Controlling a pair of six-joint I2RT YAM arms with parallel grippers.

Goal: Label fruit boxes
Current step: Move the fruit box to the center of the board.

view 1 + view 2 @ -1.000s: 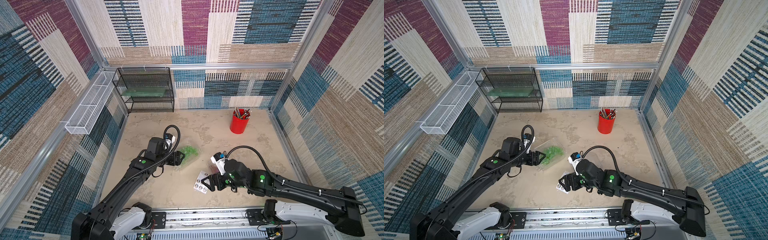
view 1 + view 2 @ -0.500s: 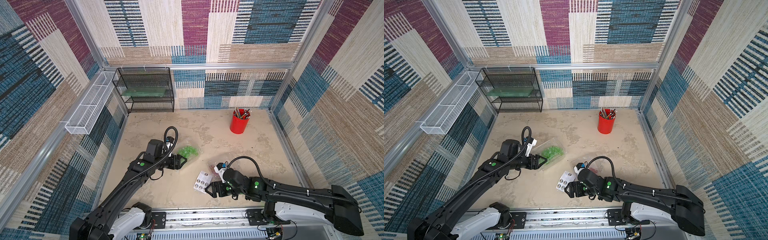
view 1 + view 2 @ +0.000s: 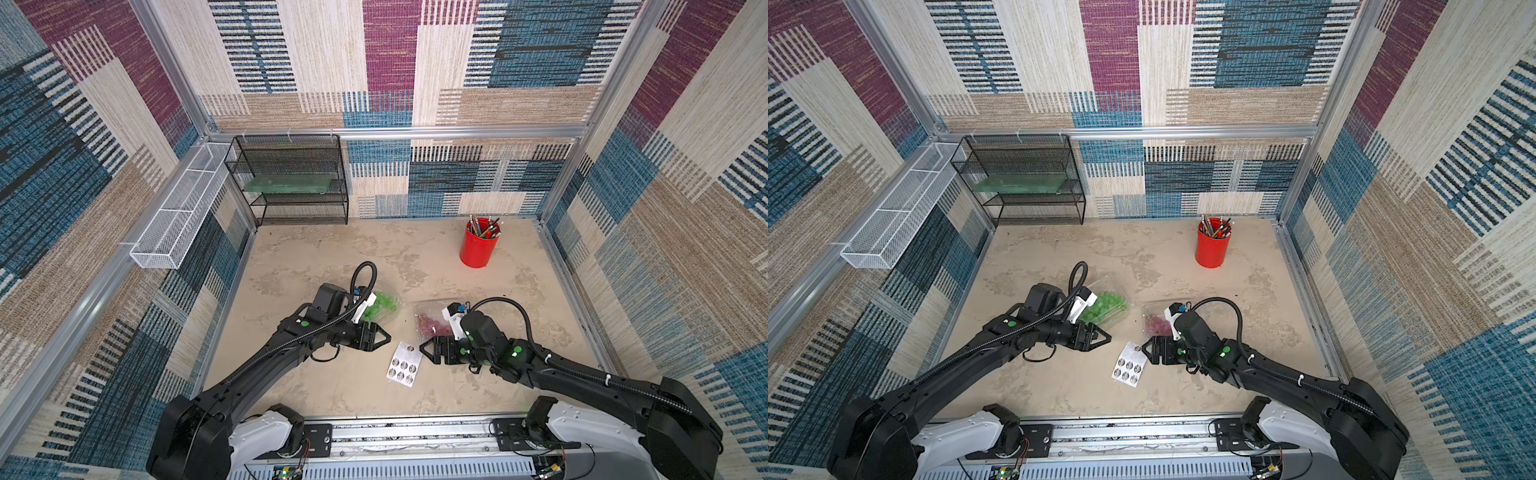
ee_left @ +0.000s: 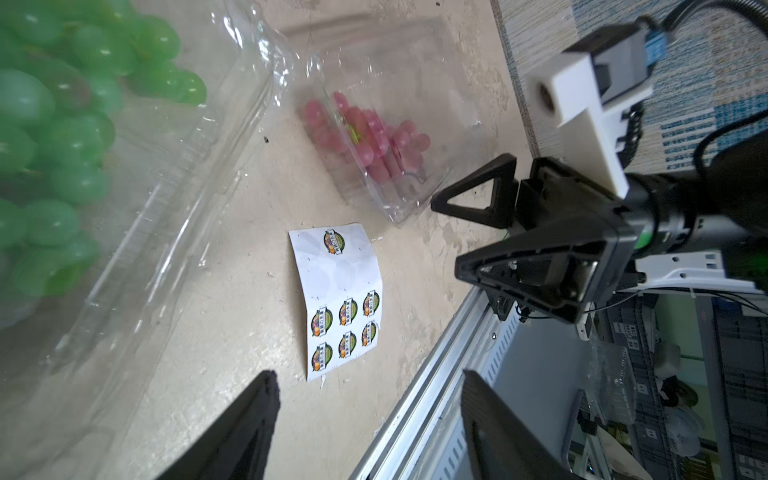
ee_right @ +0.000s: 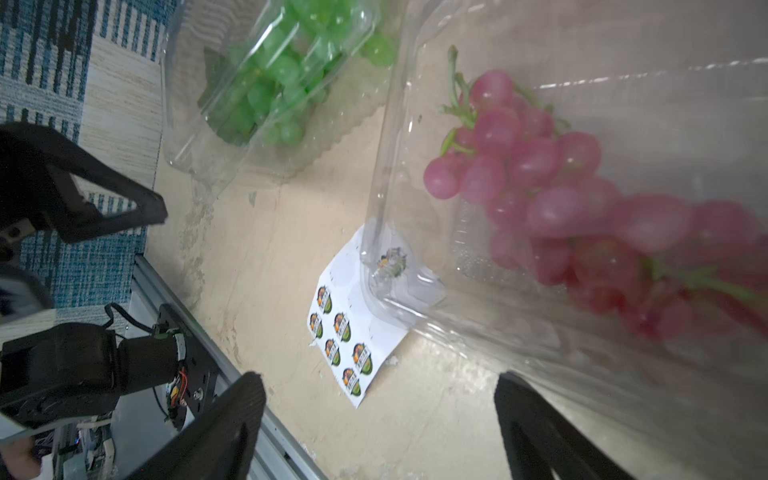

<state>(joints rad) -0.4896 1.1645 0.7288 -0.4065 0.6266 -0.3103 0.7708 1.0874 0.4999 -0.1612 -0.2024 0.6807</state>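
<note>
While the sticker sheet (image 3: pixel 403 363) lies between the left gripper (image 3: pixel 384 338) and right gripper (image 3: pixel 424 348) (jaws spread, both empty), the clear green-grape box (image 3: pixel 380 307) and red-grape box (image 3: pixel 430 320) sit just above it, lower centre.

This is a robotics lab cell. A beige counter (image 3: pixel 415 257) is boxed in by an aluminium frame (image 3: pixel 415 133) whose walls (image 3: pixel 390 62) are clad in patchwork carpet, and two black arms (image 3: pixel 266 357) stand on a slotted metal rail (image 3: pixel 415 432) at its front edge. The sparse things set out read as test props: a mesh shelf (image 3: pixel 291 183), a wire basket (image 3: pixel 178 216) fixed to the frame, a red pencil cup (image 3: pixel 478 249), a sticker sheet (image 3: pixel 402 365), a green-grape box (image 3: pixel 382 305) and a red-grape box (image 3: pixel 428 322). Past the counter's edge, the left wrist view shows stacked crates (image 4: pixel 744 365) and clutter.
</note>
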